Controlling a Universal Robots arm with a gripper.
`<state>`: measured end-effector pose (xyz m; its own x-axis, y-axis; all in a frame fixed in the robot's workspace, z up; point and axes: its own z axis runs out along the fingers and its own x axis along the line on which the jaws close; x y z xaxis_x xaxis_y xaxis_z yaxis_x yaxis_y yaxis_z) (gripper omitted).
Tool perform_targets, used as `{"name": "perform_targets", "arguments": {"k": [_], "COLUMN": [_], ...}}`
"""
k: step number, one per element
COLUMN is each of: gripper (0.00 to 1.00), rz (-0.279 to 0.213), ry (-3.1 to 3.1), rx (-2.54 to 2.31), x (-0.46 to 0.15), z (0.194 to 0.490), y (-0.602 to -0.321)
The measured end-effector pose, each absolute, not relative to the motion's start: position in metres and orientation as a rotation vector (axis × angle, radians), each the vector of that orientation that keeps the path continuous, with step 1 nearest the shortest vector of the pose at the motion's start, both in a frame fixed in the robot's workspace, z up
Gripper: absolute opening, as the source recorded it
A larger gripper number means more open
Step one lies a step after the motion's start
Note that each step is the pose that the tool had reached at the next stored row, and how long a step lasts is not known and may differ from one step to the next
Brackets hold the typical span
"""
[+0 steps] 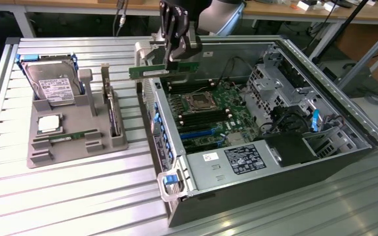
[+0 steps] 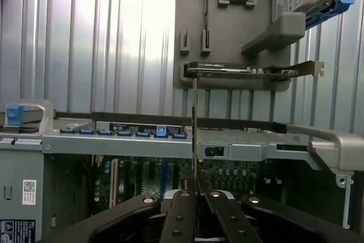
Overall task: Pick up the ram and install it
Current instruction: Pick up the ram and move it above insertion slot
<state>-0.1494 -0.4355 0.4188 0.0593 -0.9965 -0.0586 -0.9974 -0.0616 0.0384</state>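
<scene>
Hovering over the open computer case (image 1: 281, 189) right now, with the gripper (image 1: 175, 63) pinching the ram (image 1: 166, 72) by its upper edge, jaws clamped on the thin green board. Carrying it level, long axis running across the exterior view from left to right, flat face toward that camera. Showing up edge-on from the wrist, as a thin line rising from between the black fingers (image 2: 182, 214). Hanging above the edge of the case on the side toward the grey parts tray (image 1: 104, 145), and not yet down among the memory slots (image 1: 183, 89). Looking for those slots lower and toward the exterior view's right of the stick, flanking the processor socket (image 1: 199, 102) on the motherboard (image 1: 228, 123). Running roughly parallel to the stick's long axis, by the look of it, so judging it already lined up in rotation and off only in position and height. Noting a second memory stick (image 1: 74, 135) lying in the tray.
</scene>
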Motion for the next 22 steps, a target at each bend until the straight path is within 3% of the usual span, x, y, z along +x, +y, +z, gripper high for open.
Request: {"name": "perform_targets", "arguments": {"k": [22], "gripper": [0.12], "rz": [0.108], "ry": [2.144], "rx": [-2.278], "x": [-0.097], "z": [0.419], "y": [-0.436]}}
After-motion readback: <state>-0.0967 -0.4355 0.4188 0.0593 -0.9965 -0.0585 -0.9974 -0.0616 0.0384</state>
